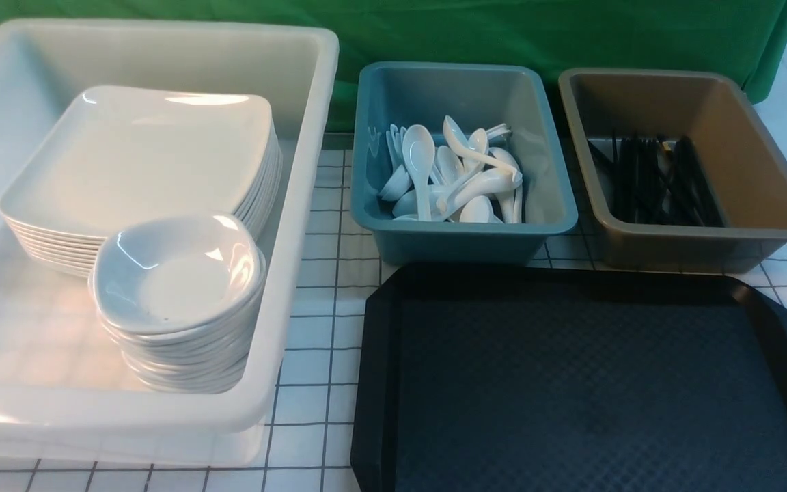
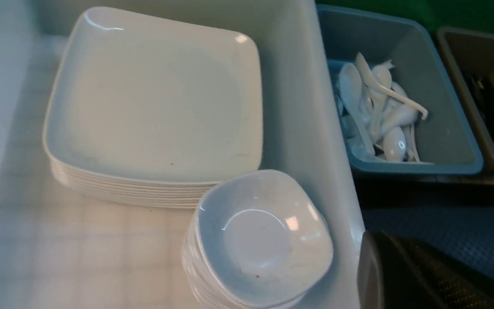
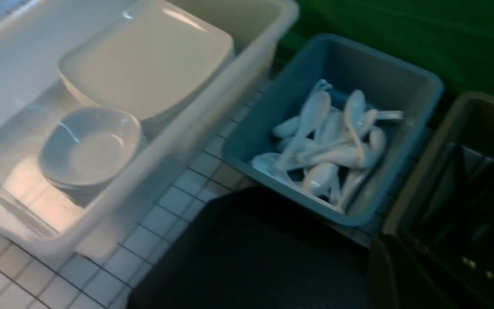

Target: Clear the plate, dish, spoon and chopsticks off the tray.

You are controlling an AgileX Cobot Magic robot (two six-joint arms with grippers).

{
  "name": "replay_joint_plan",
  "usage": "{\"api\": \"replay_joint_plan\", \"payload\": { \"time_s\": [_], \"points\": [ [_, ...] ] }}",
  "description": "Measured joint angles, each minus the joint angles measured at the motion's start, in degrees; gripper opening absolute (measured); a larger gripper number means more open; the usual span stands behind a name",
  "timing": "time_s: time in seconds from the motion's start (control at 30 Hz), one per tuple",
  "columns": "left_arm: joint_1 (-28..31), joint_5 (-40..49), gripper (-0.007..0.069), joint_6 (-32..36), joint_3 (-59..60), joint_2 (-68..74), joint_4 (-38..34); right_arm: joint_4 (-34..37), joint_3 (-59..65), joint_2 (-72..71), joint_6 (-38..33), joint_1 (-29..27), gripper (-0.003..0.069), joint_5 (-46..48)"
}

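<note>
I'm looking at a bare black diamond-textured plastic tray [image 1: 591, 383] on the tiled counter [image 1: 318, 383]; nothing rests on it, so I judge the clearing done, with only pulling back and checking left.

Of the left pincer [image 2: 423, 274] I see one dark edge, likewise the right pincer [image 3: 435, 274] — I cannot tell whether either is spread or pinching.

Ahead of the left pincer, in the one big white plastic tub [image 1: 298, 205], the large square white plate [image 1: 141, 157] tops a stack of roughly ten, and the small white rounded dish [image 1: 175, 273] tops about nine.

Ahead of the right pincer, one teal bin [image 1: 462, 239] holds the white ceramic spoon [image 1: 421, 164] among about a dozen. Beyond that, one brown bin [image 1: 762, 171] holds the black chopsticks [image 1: 653, 181] — too bunched to count.
</note>
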Motion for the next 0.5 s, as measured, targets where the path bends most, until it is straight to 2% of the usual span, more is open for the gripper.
{"api": "replay_joint_plan", "payload": {
  "time_s": [0.13,0.2,0.23,0.3,0.33,0.5],
  "points": [
    [-4.82,0.00,0.0021,0.00,0.00,0.00,2.27,-2.16,13.52,-14.07,-0.06,-0.01,0.0030,-0.29],
    [-5.38,0.00,0.0021,0.00,0.00,0.00,2.27,-2.33,19.16,-18.90,-0.11,-0.01,0.0030,-1.80],
    [-5.65,0.00,0.0021,0.00,0.00,0.00,2.27,-2.46,28.83,-26.01,-0.19,-0.01,0.0030,-7.55],
    [-5.77,0.00,0.0021,0.00,0.00,0.00,2.30,-2.46,37.21,-33.68,-0.28,-0.01,0.0030,-14.92],
    [-5.77,0.00,0.0021,0.00,0.00,0.00,2.30,-2.53,46.09,-40.06,-0.34,-0.06,0.0030,-21.45],
    [-5.77,0.00,0.0021,0.00,0.00,0.00,2.30,-2.69,73.52,-54.78,0.17,-0.06,0.0030,-49.56]
  ]
}}
